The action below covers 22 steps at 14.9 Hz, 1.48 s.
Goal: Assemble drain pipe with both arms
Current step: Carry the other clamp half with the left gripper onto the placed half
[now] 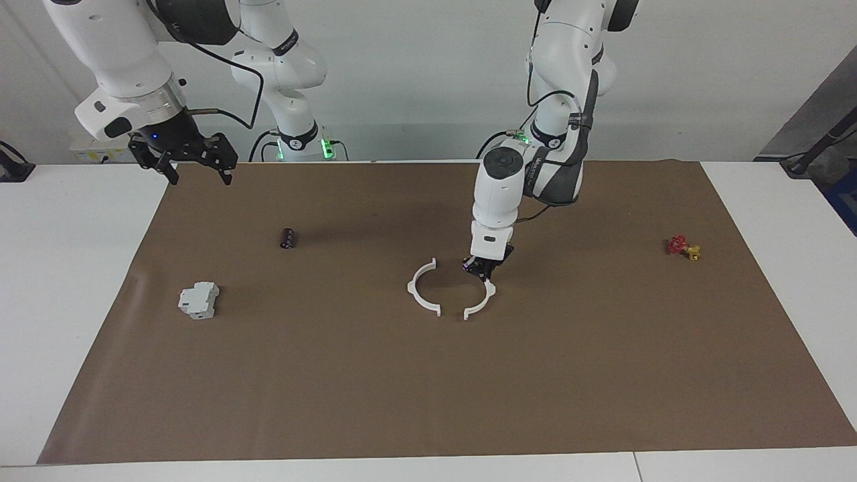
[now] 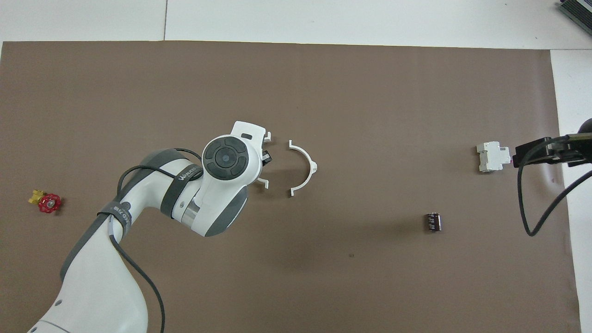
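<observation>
In the middle of the brown mat on the white counter (image 1: 80,301) are the two thin white plastic half-rings of the drain pipe, facing each other with small gaps between their ends. The left claw (image 1: 483,269) is down at the half-ring toward the left arm's end (image 1: 483,302), at its end nearer the robots; can't tell if the fingers are clamped. The other half-ring (image 1: 420,291) lies free. The right claw (image 1: 194,164) hangs with fingers apart over the mat's side edge. Also around: a grey-white boxy block (image 1: 199,300), small black cylinder (image 1: 287,238), red-and-yellow valve piece (image 1: 682,247).
</observation>
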### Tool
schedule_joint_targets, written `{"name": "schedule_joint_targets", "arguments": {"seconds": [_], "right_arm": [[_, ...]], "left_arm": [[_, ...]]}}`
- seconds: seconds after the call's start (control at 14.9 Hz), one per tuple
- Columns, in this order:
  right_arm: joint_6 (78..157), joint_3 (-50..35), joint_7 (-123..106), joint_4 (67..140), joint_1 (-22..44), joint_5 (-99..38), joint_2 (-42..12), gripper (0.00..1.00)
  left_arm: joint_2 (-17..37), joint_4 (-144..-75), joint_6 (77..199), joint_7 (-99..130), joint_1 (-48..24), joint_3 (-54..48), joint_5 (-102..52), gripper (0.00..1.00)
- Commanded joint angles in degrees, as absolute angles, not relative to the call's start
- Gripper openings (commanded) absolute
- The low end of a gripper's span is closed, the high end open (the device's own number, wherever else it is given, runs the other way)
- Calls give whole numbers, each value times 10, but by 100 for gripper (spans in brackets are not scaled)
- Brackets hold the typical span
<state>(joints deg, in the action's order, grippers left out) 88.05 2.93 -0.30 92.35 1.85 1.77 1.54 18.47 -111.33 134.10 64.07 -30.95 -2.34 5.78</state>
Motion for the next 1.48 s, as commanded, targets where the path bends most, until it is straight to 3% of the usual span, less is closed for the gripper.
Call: {"name": "schedule_joint_targets", "arguments": {"seconds": [0.0, 0.67, 1.41], "right_arm": [[878, 27, -11, 926, 12, 8, 18, 100], [878, 27, -11, 925, 12, 8, 18, 100], [878, 27, -11, 925, 12, 8, 18, 100]], "left_arm": [[183, -1109, 1322, 689, -339, -13, 80, 0], [189, -1133, 1395, 760, -355, -14, 81, 0], [196, -1133, 1395, 789, -373, -12, 82, 0]]}}
